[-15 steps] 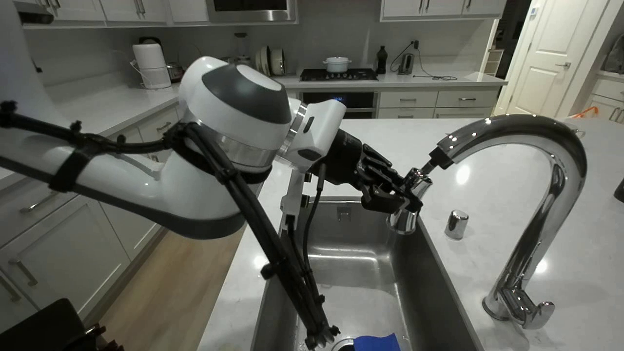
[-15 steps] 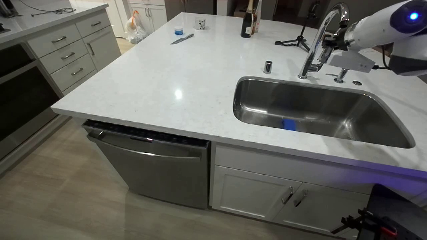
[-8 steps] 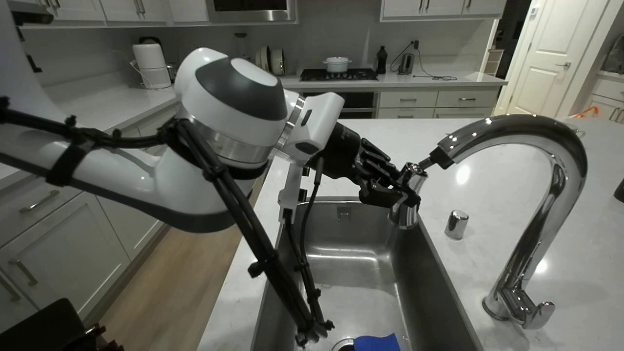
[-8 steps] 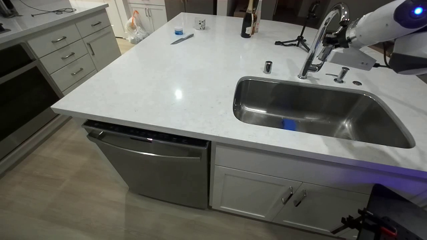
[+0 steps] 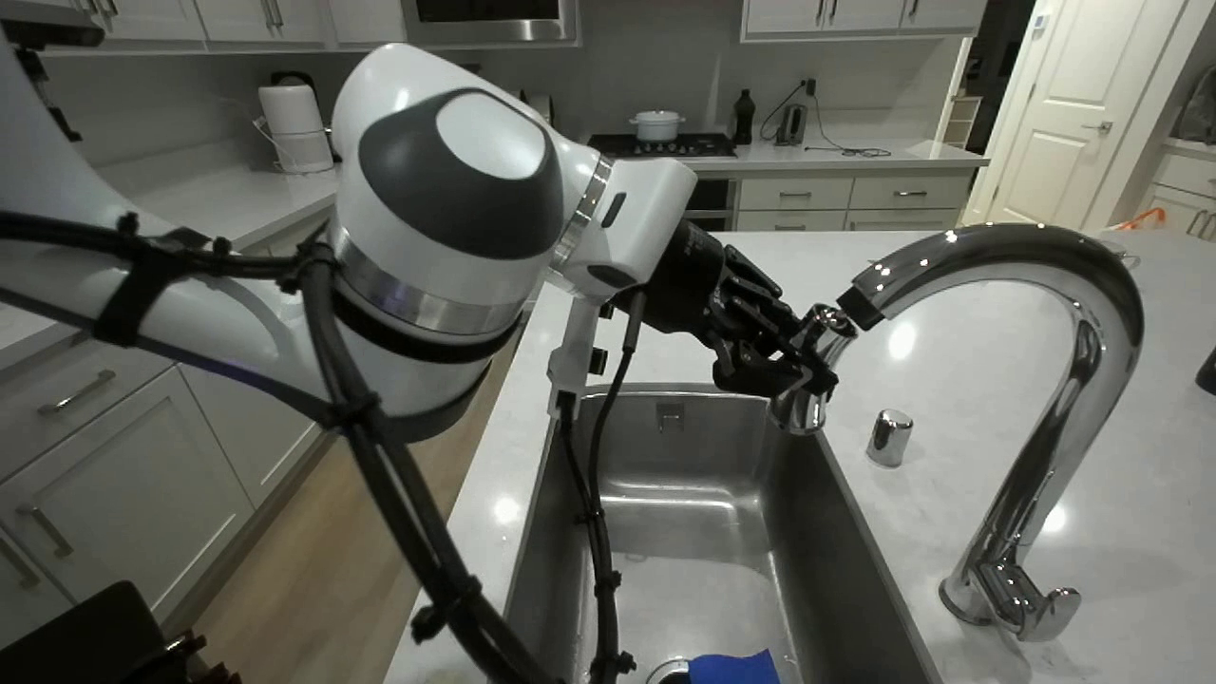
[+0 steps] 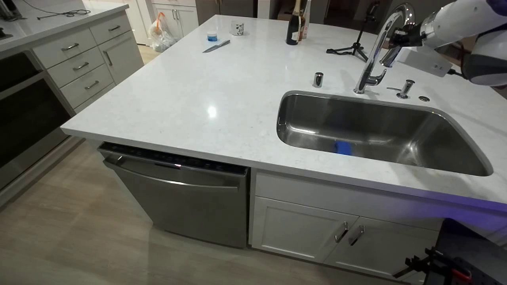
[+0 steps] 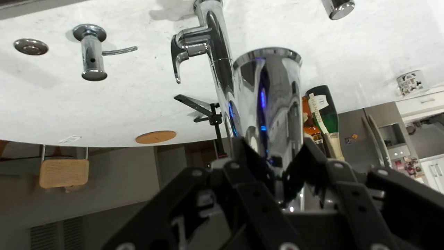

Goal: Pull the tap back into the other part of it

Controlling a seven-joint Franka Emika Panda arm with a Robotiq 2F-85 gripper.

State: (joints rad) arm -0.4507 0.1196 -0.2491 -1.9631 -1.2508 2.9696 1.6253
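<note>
The tap, a shiny chrome spray head (image 5: 801, 412), hangs tilted over the sink's edge in an exterior view. It also shows in an exterior view (image 6: 390, 57) and large in the wrist view (image 7: 270, 90). My gripper (image 5: 815, 372) is shut around its middle; in the wrist view the fingers (image 7: 272, 152) press on both sides of it. The other part, the chrome gooseneck (image 5: 1031, 465), stands upright on the counter, also seen in the wrist view (image 7: 218, 48). The head's top end sits just below the spout's dark open end (image 5: 860, 304), slightly out of line. I cannot tell whether they touch.
The steel sink (image 5: 684, 532) lies below, with a blue cloth (image 5: 733, 668) in it. A small chrome knob (image 5: 890, 438) and a soap dispenser (image 6: 405, 89) stand on the counter. A small tripod (image 6: 356, 49) and bottles (image 6: 294, 29) stand behind the faucet.
The gripper has carried the spray head up and toward the spout. The dark hose showing between head and spout is no longer visible. The arm's wrist has tilted and risen.
</note>
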